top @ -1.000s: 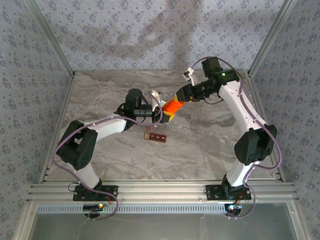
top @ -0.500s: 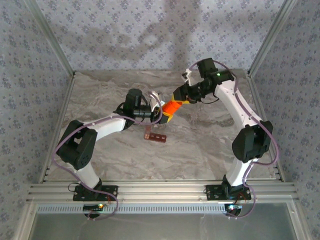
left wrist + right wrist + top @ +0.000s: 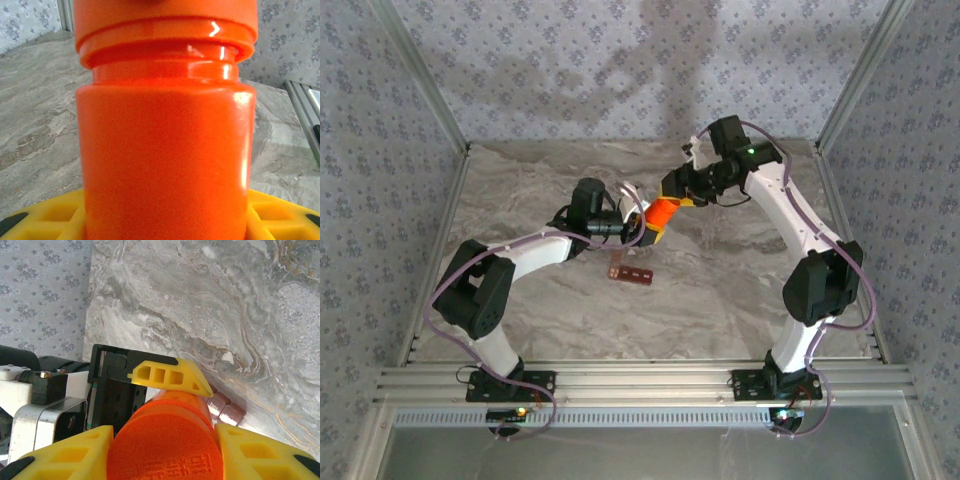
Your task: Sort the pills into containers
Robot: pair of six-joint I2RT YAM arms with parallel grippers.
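An orange bottle (image 3: 662,213) hangs tilted above the table, between both arms. My left gripper (image 3: 647,228) is shut on its body; in the left wrist view the bottle (image 3: 165,150) rises between yellow fingers (image 3: 45,220). My right gripper (image 3: 673,192) is shut on the bottle's cap (image 3: 165,450), with a yellow finger (image 3: 75,455) on each side. The containers (image 3: 630,272), a dark red-brown strip of compartments, lie on the table just below the bottle, and the right wrist view catches them (image 3: 227,409) past the cap. The pills are out of view.
The marble table (image 3: 540,300) is walled by patterned panels, with metal posts (image 3: 425,90) at the back corners and a rail (image 3: 640,380) along the near edge. Both arm bases stand on that rail.
The right arm's wrist has swung a little left and toward the back while staying on the cap. The left arm, bottle and containers have stayed put.
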